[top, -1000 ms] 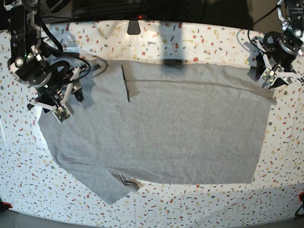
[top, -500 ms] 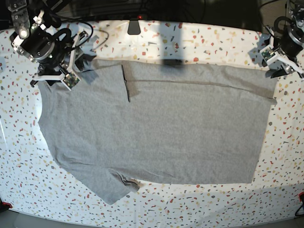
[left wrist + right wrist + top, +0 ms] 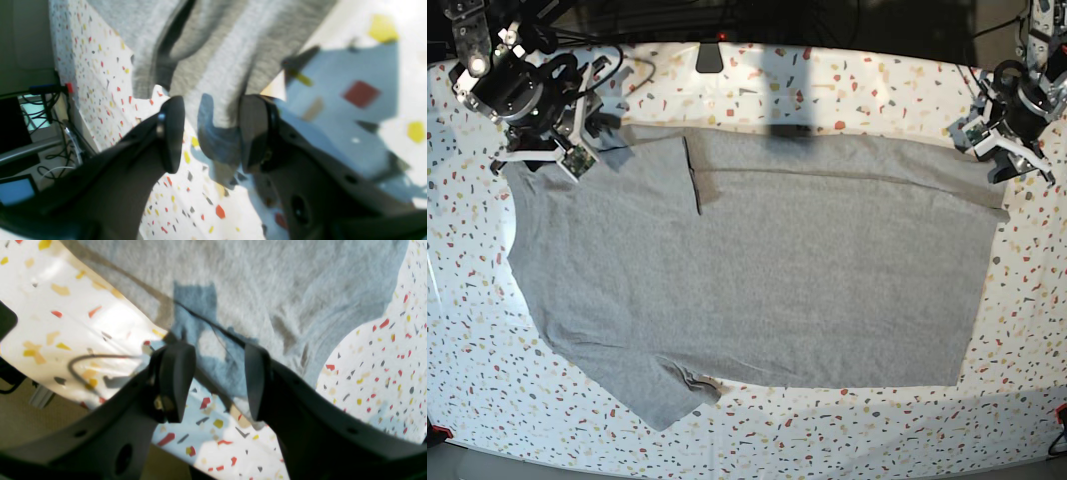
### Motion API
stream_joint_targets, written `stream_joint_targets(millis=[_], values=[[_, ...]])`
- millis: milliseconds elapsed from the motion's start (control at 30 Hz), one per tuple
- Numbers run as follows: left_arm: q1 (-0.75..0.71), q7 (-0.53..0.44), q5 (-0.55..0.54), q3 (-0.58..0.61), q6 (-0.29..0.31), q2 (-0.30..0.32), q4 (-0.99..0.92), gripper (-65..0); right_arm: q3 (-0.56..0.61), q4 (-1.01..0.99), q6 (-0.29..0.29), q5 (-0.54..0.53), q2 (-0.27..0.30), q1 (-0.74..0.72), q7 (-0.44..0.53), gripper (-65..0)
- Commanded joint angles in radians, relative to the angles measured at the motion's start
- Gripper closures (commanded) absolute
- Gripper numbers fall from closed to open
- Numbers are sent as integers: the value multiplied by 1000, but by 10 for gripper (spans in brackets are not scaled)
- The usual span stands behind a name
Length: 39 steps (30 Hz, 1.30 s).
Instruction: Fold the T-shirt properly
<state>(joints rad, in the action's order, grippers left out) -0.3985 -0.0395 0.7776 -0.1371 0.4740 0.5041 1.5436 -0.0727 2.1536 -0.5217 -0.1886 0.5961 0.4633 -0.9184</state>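
Both arms have stayed near the far corners of the T-shirt (image 3: 757,270), which suggests a fresh grasp for the next fold is being lined up. Right pincer (image 3: 577,150), upper left of the base view, and left pincer (image 3: 987,150), upper right, stand spread, holding nothing. The shirt lies flat, plain side up, mid-counter (image 3: 847,80), one sleeve jutting lower left.

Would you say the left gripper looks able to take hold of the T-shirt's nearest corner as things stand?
Probably yes: the left gripper is open, hovering right at the T-shirt corner, with nothing lying between them.
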Motion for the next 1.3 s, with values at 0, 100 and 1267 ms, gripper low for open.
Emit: stream_joint_targets(millis=[0, 100, 1267], values=[[-6, 13, 8, -5, 2, 20, 1, -250, -8, 23, 3, -1, 13, -2, 5, -284], [-18, 9, 8, -5, 13, 28, 0, -172, -8, 88, 2, -2, 16, 36, -11, -284], [-34, -37, -132, -5, 65, 26, 1, 0, -5, -158, -13, 521, 96, 247, 476, -284]])
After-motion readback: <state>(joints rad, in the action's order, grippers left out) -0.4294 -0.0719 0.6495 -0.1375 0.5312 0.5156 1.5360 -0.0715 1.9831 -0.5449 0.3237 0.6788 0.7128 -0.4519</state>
